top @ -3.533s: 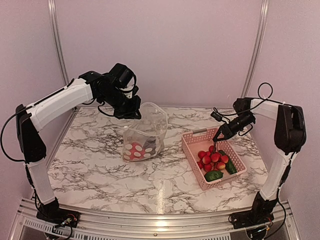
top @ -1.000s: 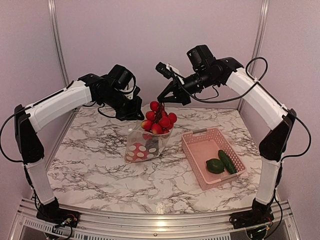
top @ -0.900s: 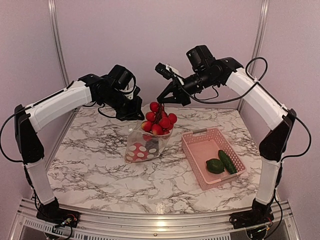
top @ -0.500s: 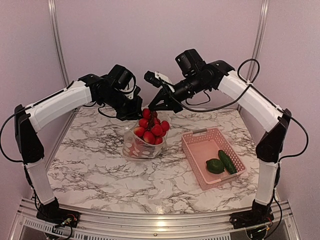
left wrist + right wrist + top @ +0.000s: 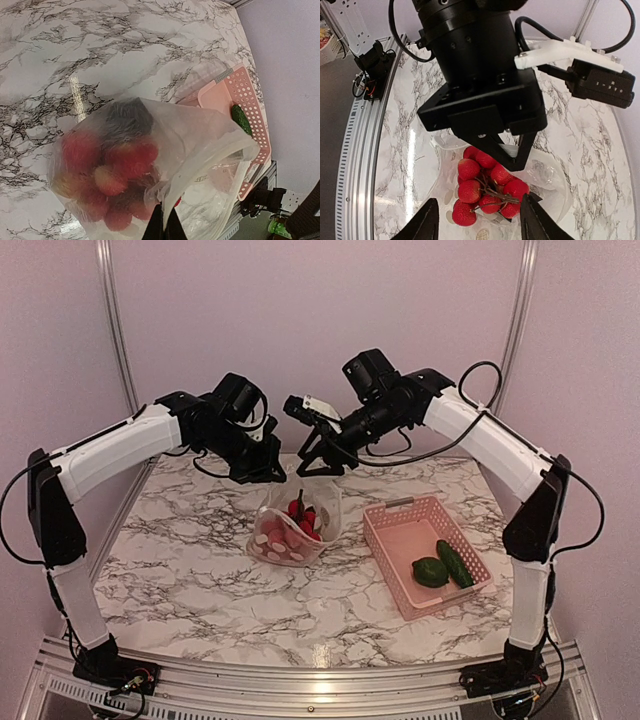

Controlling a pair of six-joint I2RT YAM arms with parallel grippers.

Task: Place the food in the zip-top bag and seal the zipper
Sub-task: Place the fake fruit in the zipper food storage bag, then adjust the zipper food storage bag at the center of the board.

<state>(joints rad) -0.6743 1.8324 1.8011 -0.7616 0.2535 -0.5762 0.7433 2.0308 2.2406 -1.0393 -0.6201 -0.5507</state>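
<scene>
The clear zip-top bag (image 5: 295, 530) stands open on the table. My left gripper (image 5: 270, 476) is shut on its rim and holds the mouth up; the pinch shows in the left wrist view (image 5: 163, 226). A bunch of small red berries (image 5: 302, 515) lies inside the bag, under my right gripper (image 5: 318, 466). In the right wrist view the right gripper (image 5: 480, 198) is open, jaws wide apart above the berries (image 5: 487, 192). Through the bag wall (image 5: 200, 135) I see the berries (image 5: 110, 170) and a dark item (image 5: 125, 115). The zipper strip is not discernible.
The pink basket (image 5: 392, 523) stands right of the bag and holds a green pepper (image 5: 430, 572) and a cucumber (image 5: 455, 562). The basket (image 5: 240, 95) and cucumber (image 5: 241, 119) also show in the left wrist view. The left gripper body (image 5: 485, 100) fills the upper right wrist view.
My right gripper carried the berry bunch from the basket to over the bag, lowered it inside and opened. The bag sagged lower and wider. The left gripper kept its hold.
</scene>
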